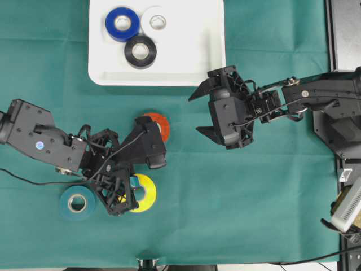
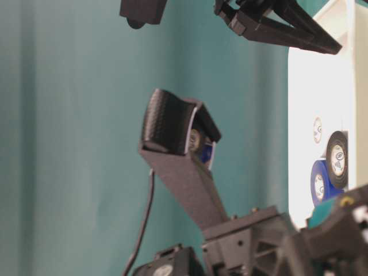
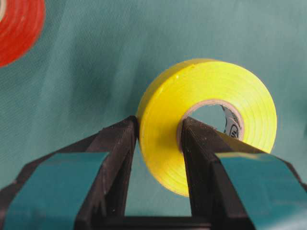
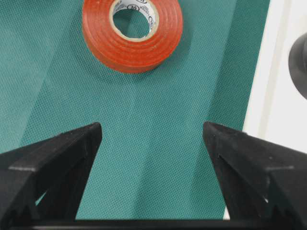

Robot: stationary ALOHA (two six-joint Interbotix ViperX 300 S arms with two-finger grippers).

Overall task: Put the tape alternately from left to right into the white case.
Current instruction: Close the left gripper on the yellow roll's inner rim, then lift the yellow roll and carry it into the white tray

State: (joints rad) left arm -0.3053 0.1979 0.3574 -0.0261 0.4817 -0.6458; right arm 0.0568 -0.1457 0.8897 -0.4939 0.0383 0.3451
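The white case (image 1: 208, 62) lies at the top middle and holds the blue (image 1: 122, 23), white (image 1: 156, 21) and black (image 1: 140, 51) tape rolls. My left gripper (image 1: 130, 193) is shut on the yellow tape (image 3: 201, 81), with one finger against its outer face and the other inside the core. The yellow tape (image 1: 146, 193) is face up. Beside it lies the teal tape (image 1: 76, 202). The red-orange tape (image 1: 160, 124) lies flat, partly under my left wrist. My right gripper (image 1: 196, 113) hangs open and empty just right of it, and the red-orange tape (image 4: 132, 33) shows ahead of the right gripper (image 4: 151, 132).
Green cloth (image 1: 254, 214) covers the table. The case's near rim (image 4: 268, 86) runs just beside my right gripper's finger. Black equipment (image 1: 344, 34) stands at the right edge.
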